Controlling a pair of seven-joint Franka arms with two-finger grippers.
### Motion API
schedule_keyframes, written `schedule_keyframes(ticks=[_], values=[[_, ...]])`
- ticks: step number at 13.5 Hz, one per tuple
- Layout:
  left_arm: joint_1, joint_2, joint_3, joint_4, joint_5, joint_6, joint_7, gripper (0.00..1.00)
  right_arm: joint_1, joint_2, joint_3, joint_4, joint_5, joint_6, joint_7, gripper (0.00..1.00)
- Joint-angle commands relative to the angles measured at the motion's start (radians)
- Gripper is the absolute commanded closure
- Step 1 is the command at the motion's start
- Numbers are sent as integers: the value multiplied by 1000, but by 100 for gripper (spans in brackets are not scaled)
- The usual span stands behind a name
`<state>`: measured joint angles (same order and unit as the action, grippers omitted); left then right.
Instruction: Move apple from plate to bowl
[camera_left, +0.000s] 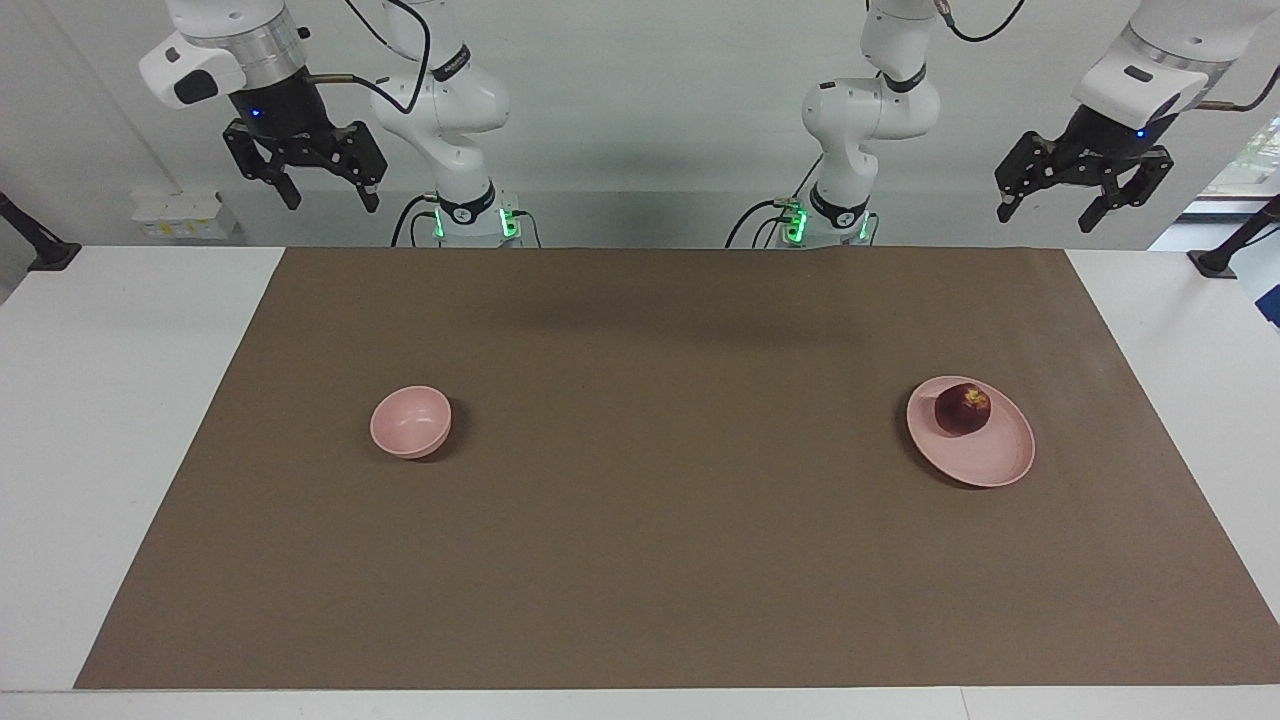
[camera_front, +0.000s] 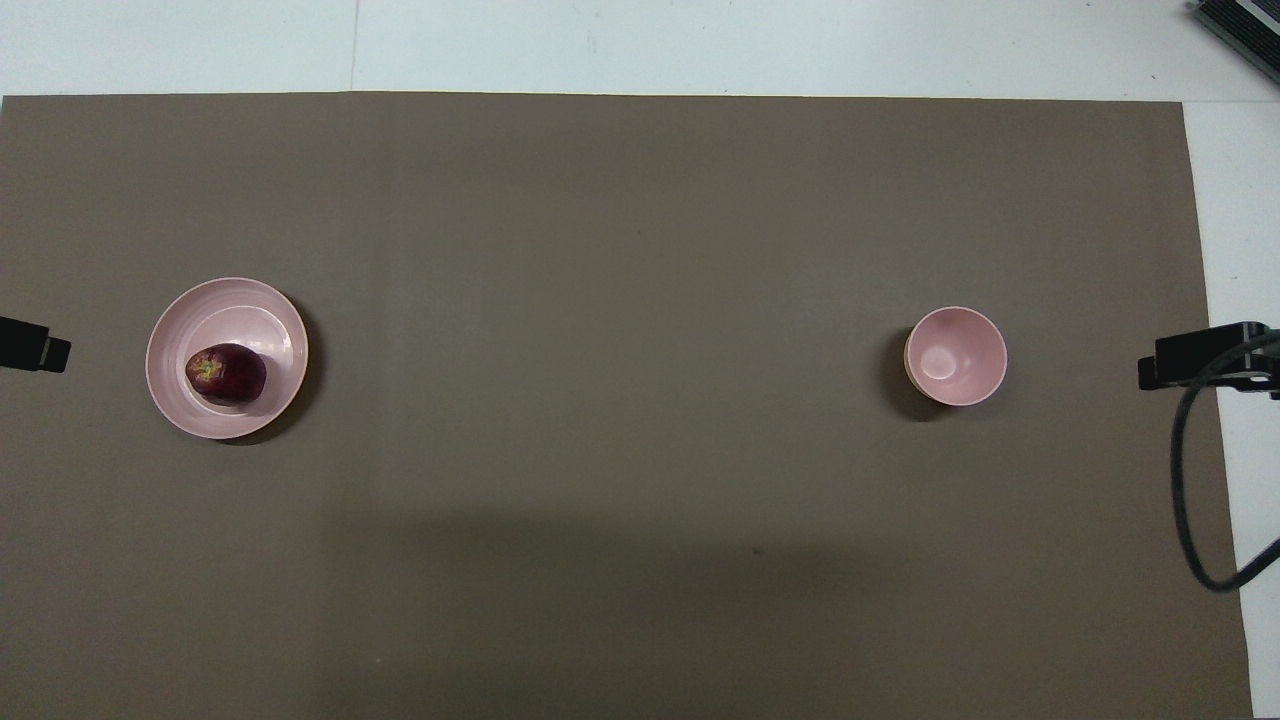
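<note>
Apple-moving scene, untouched so far, laid out on a broad brown mat covering most of a white table. Plenty of bare mat across the middle of the frame — a clear lane from one dish to the other, with wide margins to every mat edge. At middle right of the facing view, pink plate, shallow and low-rimmed, so easy to reach into from above. At middle left, pink bowl, upright, mouth open and vacant, well apart from the plate. On the plate, toward its upper edge, apple, off-centre, likely free to roll. High at upper right, left gripper, fingers spread wide, holding nothing; at upper left, right gripper, likewise wide and bare — both parked up by the bases, waiting.
</note>
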<state>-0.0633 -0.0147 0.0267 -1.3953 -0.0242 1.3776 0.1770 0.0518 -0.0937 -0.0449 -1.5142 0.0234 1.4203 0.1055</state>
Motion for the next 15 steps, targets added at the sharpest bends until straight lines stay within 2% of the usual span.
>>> schedule_keyframes(ticks=[1,7,9,10,12,15], values=[[-18,-22,10,-25,-10,9,-13,0,-27,-14,-3,-12,-12,-26,-20,0],[0,-22,24,-25,-8,8,-14,0,-30,-11,-3,-9,-54,-24,-21,0],[-10,-22,22,-25,-8,1,-16,0,-40,-15,-7,-5,-40,-56,-18,0],[-10,-22,22,-25,-8,9,-13,0,-37,-49,-3,-6,-54,-111,-15,0],[-15,-22,22,-27,-8,18,-11,0,-37,-52,-1,-33,-40,-66,-14,0],[-16,-45,13,-72,-13,61,-11,0,-26,-43,0,-162,-25,58,-4,0]])
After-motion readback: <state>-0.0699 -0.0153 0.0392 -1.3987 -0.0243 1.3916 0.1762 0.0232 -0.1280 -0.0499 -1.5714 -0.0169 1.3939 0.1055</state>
